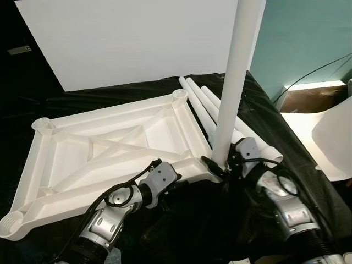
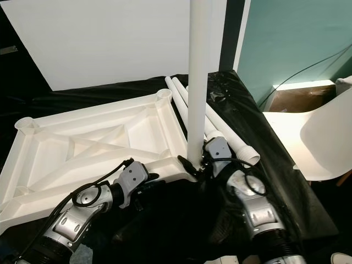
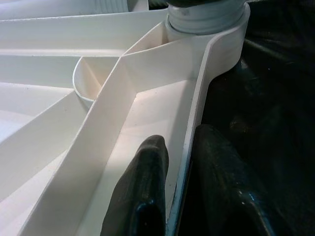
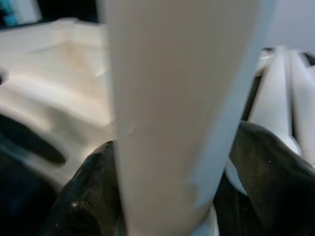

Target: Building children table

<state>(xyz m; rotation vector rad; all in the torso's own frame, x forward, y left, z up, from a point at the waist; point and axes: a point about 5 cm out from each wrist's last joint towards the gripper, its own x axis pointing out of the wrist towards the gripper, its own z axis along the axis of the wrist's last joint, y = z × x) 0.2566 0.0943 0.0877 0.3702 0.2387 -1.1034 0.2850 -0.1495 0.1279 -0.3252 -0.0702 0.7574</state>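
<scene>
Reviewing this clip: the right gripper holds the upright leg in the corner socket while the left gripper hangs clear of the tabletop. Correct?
Not quite. The right gripper does hold the upright leg, but the left gripper is clamped on the tabletop's edge rim, as the left wrist view shows.

white tabletop (image 1: 110, 148), white leg (image 1: 234, 82), black cloth (image 1: 275, 126), teal wall (image 1: 308, 38)

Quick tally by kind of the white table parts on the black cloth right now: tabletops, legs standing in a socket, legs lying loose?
White ribbed plastic tabletop, upside down: 1
White tube leg standing in the near corner socket, held by the right gripper: 1
White tube legs lying loose beside the tabletop: 3
Total: 5
</scene>
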